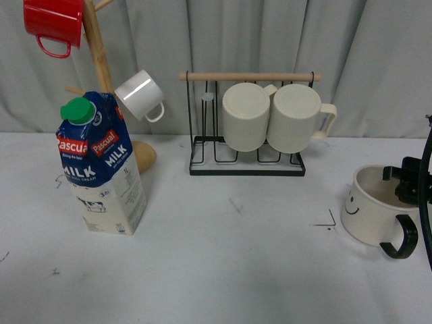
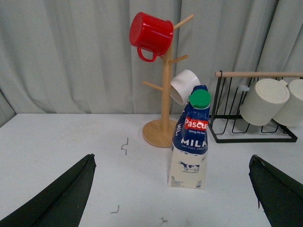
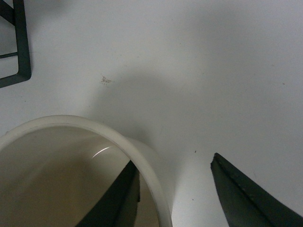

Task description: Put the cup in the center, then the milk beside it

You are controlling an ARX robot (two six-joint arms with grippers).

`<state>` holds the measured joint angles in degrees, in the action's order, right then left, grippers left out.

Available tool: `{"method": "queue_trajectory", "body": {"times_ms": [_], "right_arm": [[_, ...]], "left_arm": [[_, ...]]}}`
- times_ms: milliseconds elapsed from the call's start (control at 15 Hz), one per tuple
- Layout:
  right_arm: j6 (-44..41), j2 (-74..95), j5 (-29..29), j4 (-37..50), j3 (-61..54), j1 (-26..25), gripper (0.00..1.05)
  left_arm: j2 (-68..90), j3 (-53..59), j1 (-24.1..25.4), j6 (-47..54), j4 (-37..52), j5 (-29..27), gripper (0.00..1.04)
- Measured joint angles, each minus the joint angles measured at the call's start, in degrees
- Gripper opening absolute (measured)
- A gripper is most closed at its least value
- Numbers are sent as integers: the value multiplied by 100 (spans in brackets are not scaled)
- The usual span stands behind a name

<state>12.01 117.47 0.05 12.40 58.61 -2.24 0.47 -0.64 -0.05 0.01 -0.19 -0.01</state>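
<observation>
The cup [image 1: 368, 209] stands at the table's right edge, cream, with a black smiley face and a black handle [image 1: 401, 239]. My right gripper [image 3: 173, 160] is open and straddles the cup's rim [image 3: 142, 161]: one finger [image 3: 118, 198] hangs inside the cup, the other finger [image 3: 251, 198] outside above the table. In the front view only a black part of that gripper [image 1: 405, 179] shows over the cup. The milk [image 1: 101, 169] stands upright at the left, green cap up. My left gripper [image 2: 171, 157] is open, short of the milk [image 2: 191, 137], with nothing held.
A wooden mug tree [image 1: 101, 61] behind the milk carries a red mug [image 1: 54, 23] and a small white mug [image 1: 140, 94]. A black wire rack [image 1: 246, 165] at the back centre holds two ribbed cream mugs [image 1: 246, 115]. A grey curtain closes the back.
</observation>
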Motion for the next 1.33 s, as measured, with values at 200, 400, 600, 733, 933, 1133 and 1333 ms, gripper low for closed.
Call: {"method": "queue_trajectory", "body": {"times_ms": [200, 400, 600, 733, 933, 1133, 1333], "right_arm": [[13, -59, -4, -44, -15, 2, 24], [44, -385, -26, -173, -118, 39, 3], [155, -1021, -199, -507, -219, 317, 3], [289, -1318, -271, -745, -214, 732, 3], [516, -898, -227, -1963, 621, 1729, 3], [514, -546, -28, -2358, 1121, 1928, 3], [511, -164, -33, -2651, 1641, 1989, 3]], "left_arm": [[0, 0, 0, 0, 0, 0, 98], [0, 0, 0, 0, 0, 0, 98], [0, 0, 0, 0, -2, 0, 98], [0, 0, 0, 0, 0, 0, 98], [0, 0, 0, 0, 0, 0, 98], [0, 0, 0, 0, 0, 0, 98], [0, 0, 0, 0, 0, 0, 98]]}}
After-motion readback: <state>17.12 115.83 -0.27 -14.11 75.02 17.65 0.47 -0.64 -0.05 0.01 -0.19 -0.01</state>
